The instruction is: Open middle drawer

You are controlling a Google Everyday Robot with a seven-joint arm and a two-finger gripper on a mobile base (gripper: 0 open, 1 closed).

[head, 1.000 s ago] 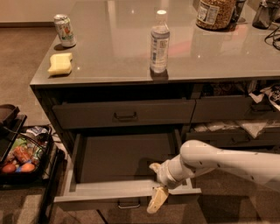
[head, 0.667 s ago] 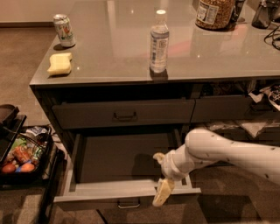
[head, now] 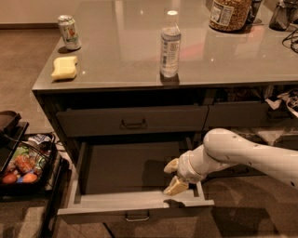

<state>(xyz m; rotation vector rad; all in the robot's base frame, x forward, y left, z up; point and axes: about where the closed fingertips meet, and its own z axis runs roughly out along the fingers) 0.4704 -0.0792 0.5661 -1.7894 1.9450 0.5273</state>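
The middle drawer (head: 116,204) is pulled far out under the counter, showing its bare grey inside. Its small metal loop handle (head: 137,216) sits at the centre of the front. My gripper (head: 173,176), on a white arm coming from the right, hovers over the drawer's right front part, just behind the front panel. Its two tan fingers (head: 176,186) stand apart and hold nothing.
The top drawer (head: 132,122) above is shut. On the counter (head: 121,69) stand a clear bottle (head: 170,45), a can (head: 69,32), a yellow sponge (head: 64,67) and a jar (head: 228,14). A black basket of snacks (head: 23,167) sits left on the floor. Cluttered open drawers (head: 279,104) are right.
My gripper has lifted off the drawer's front edge and moved up and a little right, inside over the drawer. The drawer stays open.
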